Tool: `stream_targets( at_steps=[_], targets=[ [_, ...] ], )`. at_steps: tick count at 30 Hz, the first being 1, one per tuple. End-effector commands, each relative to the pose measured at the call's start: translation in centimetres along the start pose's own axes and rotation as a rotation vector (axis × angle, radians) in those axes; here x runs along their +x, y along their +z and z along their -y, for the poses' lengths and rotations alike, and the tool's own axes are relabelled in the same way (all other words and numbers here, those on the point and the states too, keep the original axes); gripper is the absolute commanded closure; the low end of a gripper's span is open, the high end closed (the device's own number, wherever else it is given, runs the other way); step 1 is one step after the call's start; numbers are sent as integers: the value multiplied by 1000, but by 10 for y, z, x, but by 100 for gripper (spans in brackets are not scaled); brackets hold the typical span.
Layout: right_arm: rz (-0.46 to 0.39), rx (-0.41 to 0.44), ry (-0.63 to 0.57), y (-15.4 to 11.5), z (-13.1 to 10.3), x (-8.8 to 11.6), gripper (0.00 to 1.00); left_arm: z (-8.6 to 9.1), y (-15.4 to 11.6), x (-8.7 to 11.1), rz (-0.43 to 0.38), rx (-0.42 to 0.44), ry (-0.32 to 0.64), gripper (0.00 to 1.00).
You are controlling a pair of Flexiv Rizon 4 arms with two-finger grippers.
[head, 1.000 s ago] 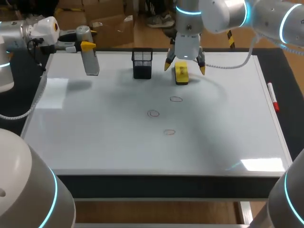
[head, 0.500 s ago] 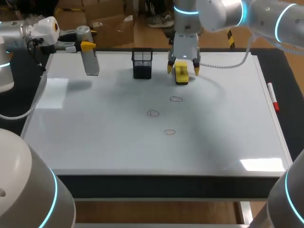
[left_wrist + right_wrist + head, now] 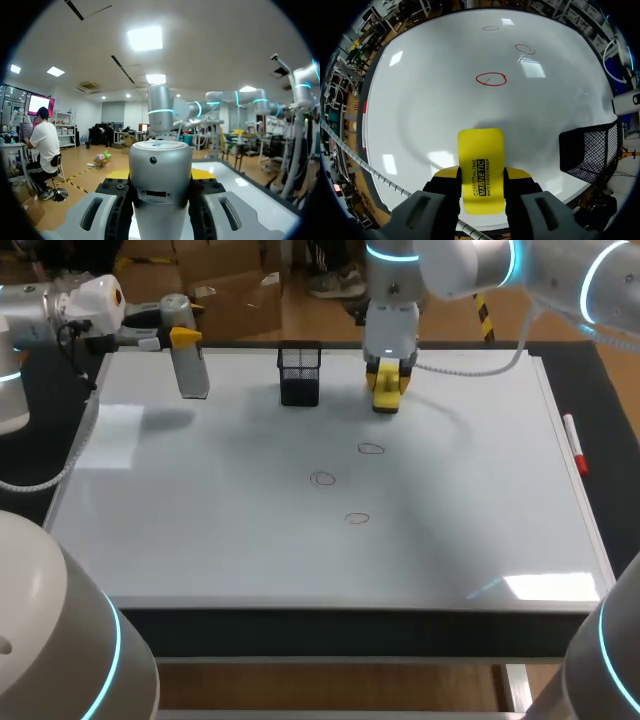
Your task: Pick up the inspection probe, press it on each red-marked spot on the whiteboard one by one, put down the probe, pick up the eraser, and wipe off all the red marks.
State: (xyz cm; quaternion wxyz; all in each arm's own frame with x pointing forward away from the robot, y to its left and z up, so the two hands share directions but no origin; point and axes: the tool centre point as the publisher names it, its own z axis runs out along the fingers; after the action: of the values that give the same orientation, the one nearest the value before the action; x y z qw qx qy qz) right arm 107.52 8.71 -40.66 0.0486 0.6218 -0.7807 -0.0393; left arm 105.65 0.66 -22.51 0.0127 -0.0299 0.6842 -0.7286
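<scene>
In the head view the yellow eraser (image 3: 385, 392) lies on the whiteboard (image 3: 200, 530) at the back middle, with my right gripper (image 3: 387, 380) down over it. The right wrist view has both fingers pressed against the long sides of the eraser (image 3: 480, 170), so the right gripper (image 3: 481, 176) is shut on it. Three red circles (image 3: 371, 449) (image 3: 323, 478) (image 3: 357, 519) are drawn mid-board; the nearest red circle (image 3: 491, 79) lies ahead of the eraser. At the back left my left gripper (image 3: 178, 337) holds the silver probe (image 3: 190, 365) above the board; the probe (image 3: 160, 185) fills the gap between its fingers.
A black mesh basket (image 3: 300, 373) stands just left of the eraser; it is also beside my right gripper as the basket (image 3: 587, 150). A red marker (image 3: 573, 443) lies along the board's right edge.
My right gripper stayed down over the eraser and its fingers closed from wide apart onto the eraser's sides. The left arm and probe have not moved.
</scene>
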Motion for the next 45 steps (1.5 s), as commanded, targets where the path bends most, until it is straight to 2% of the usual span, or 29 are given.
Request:
stream_targets(
  at_steps=[1, 8, 16, 20, 26, 37, 45],
  targets=[
    [20, 26, 27, -18, -9, 23, 100, 1, 0, 0, -2, -1, -1, 100],
    [43, 23, 140, -30, -12, 58, 100, 1, 0, 0, -2, -1, -1, 100],
    [81, 26, 257, -34, -21, 112, 100, 1, 0, 0, -2, -1, -1, 100],
    [87, 25, 301, -36, -26, 137, 100, 1, 0, 0, -2, -1, -1, 100],
    [82, 17, 330, -36, -31, 163, 100, 1, 0, 0, -2, -1, -1, 100],
    [84, -11, 349, -29, -36, 204, 100, 1, 0, 0, -2, -1, -1, 100],
    [71, -10, 339, -31, -36, 206, 100, 1, 0, 0, -2, -1, -1, 100]
  ],
)
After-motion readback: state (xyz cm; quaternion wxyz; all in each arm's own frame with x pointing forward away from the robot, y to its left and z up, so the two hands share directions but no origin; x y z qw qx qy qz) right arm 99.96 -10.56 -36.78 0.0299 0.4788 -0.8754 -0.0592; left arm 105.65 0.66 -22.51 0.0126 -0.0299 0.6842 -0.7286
